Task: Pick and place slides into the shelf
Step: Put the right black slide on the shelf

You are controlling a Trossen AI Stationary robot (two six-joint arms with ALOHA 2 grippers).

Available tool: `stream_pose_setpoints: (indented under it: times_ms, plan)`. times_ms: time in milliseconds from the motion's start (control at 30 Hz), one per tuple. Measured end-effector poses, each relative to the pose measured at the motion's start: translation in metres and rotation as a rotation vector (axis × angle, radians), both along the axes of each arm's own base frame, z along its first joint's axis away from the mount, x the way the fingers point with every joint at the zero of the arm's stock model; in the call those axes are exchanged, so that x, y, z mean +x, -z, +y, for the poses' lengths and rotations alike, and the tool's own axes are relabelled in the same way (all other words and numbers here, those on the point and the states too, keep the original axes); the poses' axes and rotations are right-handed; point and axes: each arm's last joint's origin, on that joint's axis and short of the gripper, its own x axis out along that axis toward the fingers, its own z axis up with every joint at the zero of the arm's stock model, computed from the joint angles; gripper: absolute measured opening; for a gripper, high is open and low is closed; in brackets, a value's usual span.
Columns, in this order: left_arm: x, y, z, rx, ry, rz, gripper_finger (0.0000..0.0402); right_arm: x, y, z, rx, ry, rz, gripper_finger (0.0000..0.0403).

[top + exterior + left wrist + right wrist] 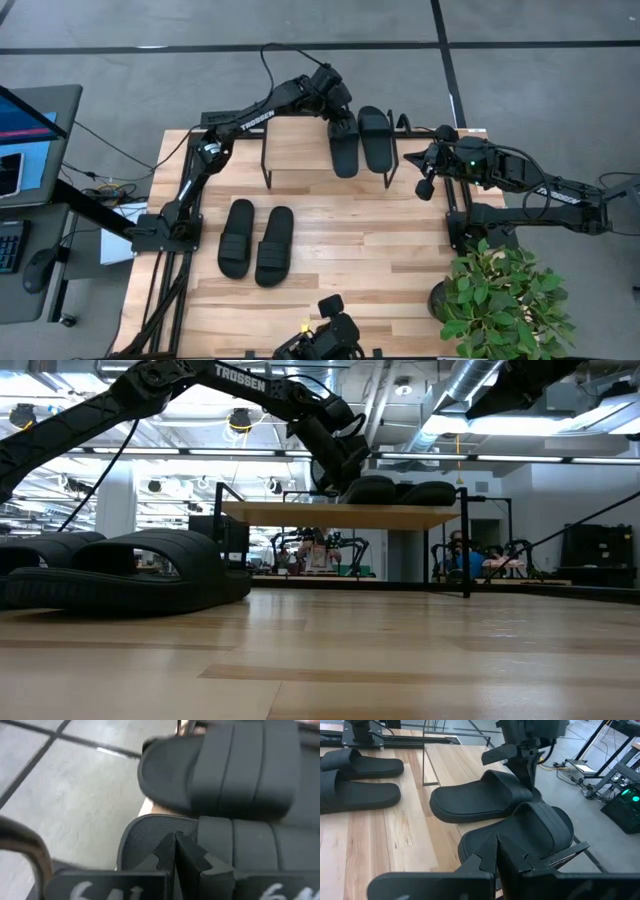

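Observation:
Two black slides (345, 148) (378, 140) lie side by side, soles down, on the shelf (295, 150) at the table's far side. Their strap ends point to the far edge. Two more slides (237, 237) (274, 245) lie as a pair on the table, left of centre. My left gripper (341, 120) (526, 772) is shut and points down at the strap end of the left shelf slide (155, 832). My right gripper (426, 186) (496, 851) is shut and hovers just right of the shelf, apart from the slides. My left gripper comes from above at the left shelf slide, with its shut fingers (527, 775) right by the strap's far edge (532, 790). From above, the gripper's own body hides the fingertips, so I cannot tell whether they touch it. The slide lies flat on the shelf top.
A potted plant (500, 300) stands at the table's near right corner. A monitor and keyboard (25, 150) sit off the left edge. A dark device (325, 340) sits at the near edge. The shelf's thin black legs (466, 555) stand on the table, with bare wood between them.

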Motion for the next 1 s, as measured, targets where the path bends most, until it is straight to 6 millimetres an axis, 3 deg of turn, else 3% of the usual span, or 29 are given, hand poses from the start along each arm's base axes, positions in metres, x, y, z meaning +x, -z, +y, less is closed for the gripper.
stream_pose_setpoints:
  times_ms: [433,767,1000]
  plan:
    - [-0.034,-0.037,-0.01,0.129,-0.175,0.167,0.0,0.0,0.0,0.0,0.0,0.002,0.002,0.0]
    - [-0.049,-0.011,-0.023,-0.022,-0.145,0.425,0.0,-0.001,0.002,0.0,0.013,0.005,0.02,0.0]
    - [-0.045,-0.005,-0.028,-0.046,-0.141,0.431,0.0,-0.001,0.002,0.0,0.014,0.006,0.019,0.0]
